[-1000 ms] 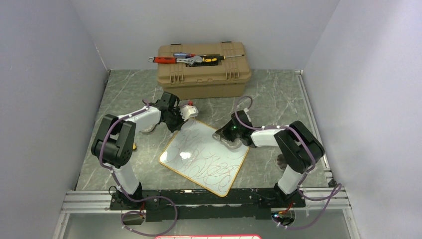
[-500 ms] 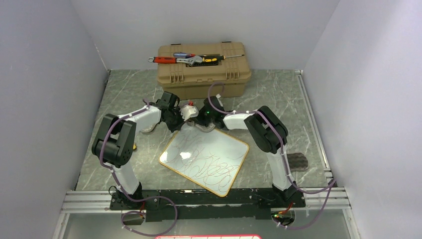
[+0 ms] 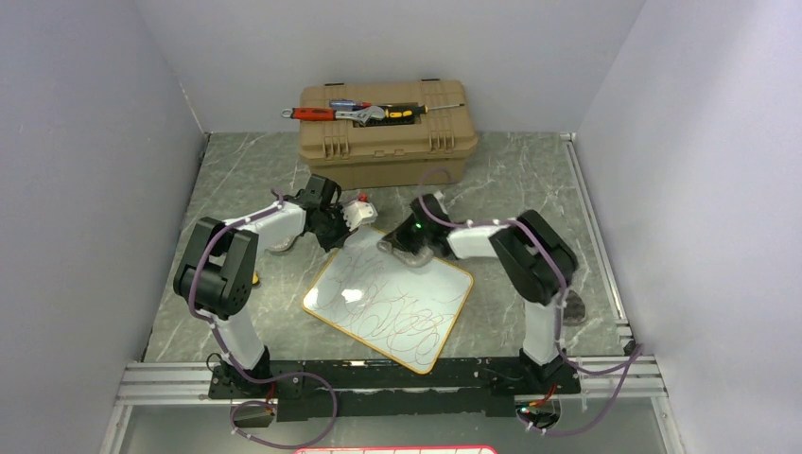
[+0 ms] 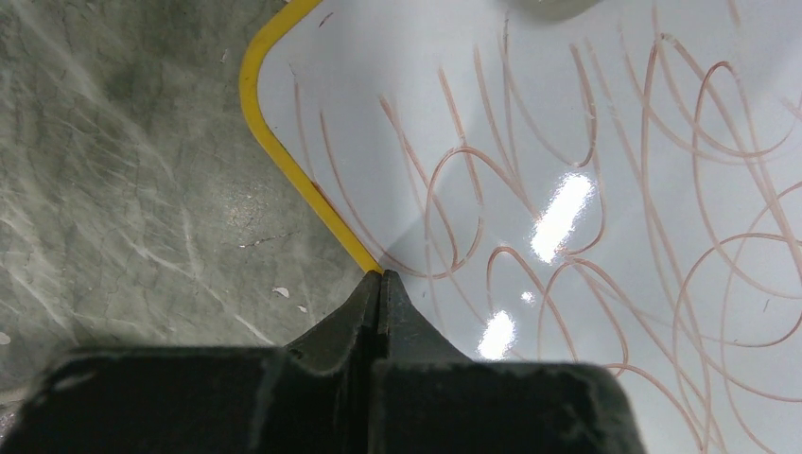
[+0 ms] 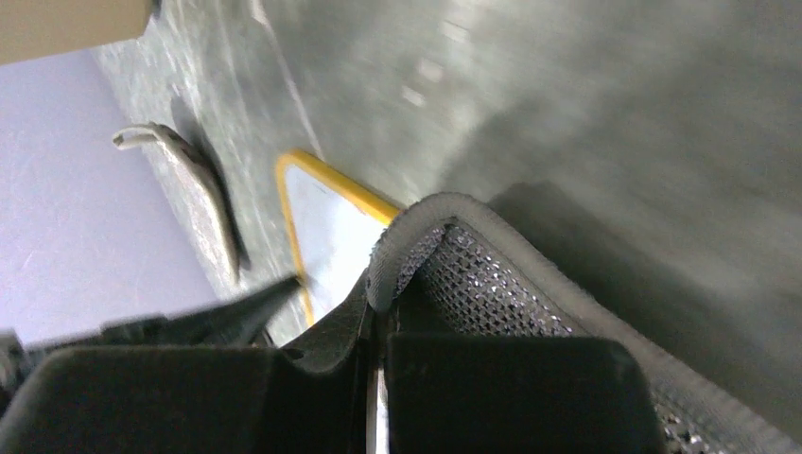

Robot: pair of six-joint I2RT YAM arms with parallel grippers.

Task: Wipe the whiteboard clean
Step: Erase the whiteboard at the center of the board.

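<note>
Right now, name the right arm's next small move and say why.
Probably drag the right gripper, shut on the grey mesh cloth, across the whiteboard toward its near corner: the cloth sits at the far edge, scribbles cover most of it, and the shut left gripper rests at the yellow rim.

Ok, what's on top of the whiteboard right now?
Reddish scribbles cover most of the whiteboard. The right gripper holds a grey cloth on its far edge, hiding the board beneath. The left gripper, shut, touches its rim.
</note>
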